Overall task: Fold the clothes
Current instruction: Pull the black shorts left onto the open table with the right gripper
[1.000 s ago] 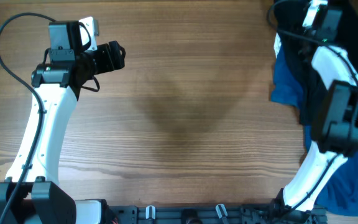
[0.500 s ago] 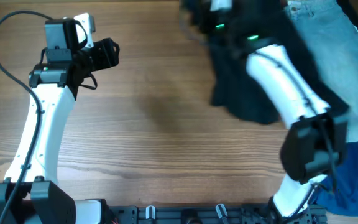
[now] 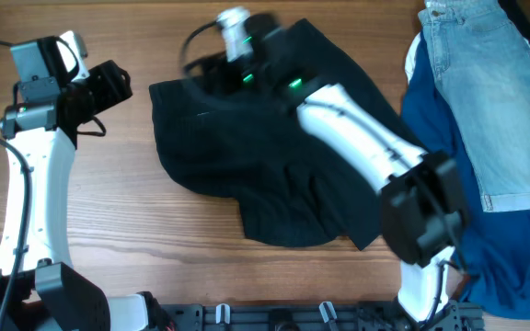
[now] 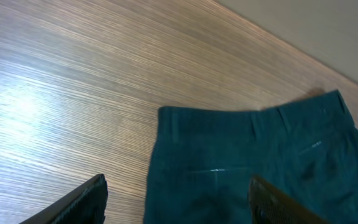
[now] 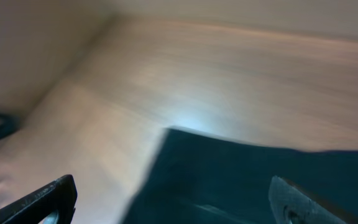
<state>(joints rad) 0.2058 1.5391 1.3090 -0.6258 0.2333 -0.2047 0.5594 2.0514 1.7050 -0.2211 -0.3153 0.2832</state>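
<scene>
**Black shorts lie spread at mid-table, both pincers released**

We see the black shorts (image 3: 237,156) lying on the wooden table (image 3: 155,248), a little right of its middle. They are opened out but rumpled, with folds and a ragged lower edge towards the near side. From the left wrist view we make out the waistband (image 4: 247,118) with its belt loops along the top of the cloth, lying flat on the wood.

The right arm (image 3: 357,138) reaches slantwise across the shorts, from the near right corner to the far side of the table. Its far end is blurred from above, so we take the right gripper (image 5: 173,190) from its own camera. There its jaws stand wide apart, released, above a dark edge of the shorts and the bare wood beyond. That picture is blurred too, and we cannot tell whether the pincer touches the cloth.

The left arm (image 3: 30,202) stands up along the left edge of the table. The left gripper (image 3: 113,85) sits near the far left, turned towards the shorts, with a strip of bare wood between the two. Its jaws are also released and wide apart.

At the far right, light-blue denim shorts (image 3: 490,101) lie on top of a royal-blue garment (image 3: 431,129). This garment runs down the right edge, and its near edge lies just beside the black shorts.
</scene>
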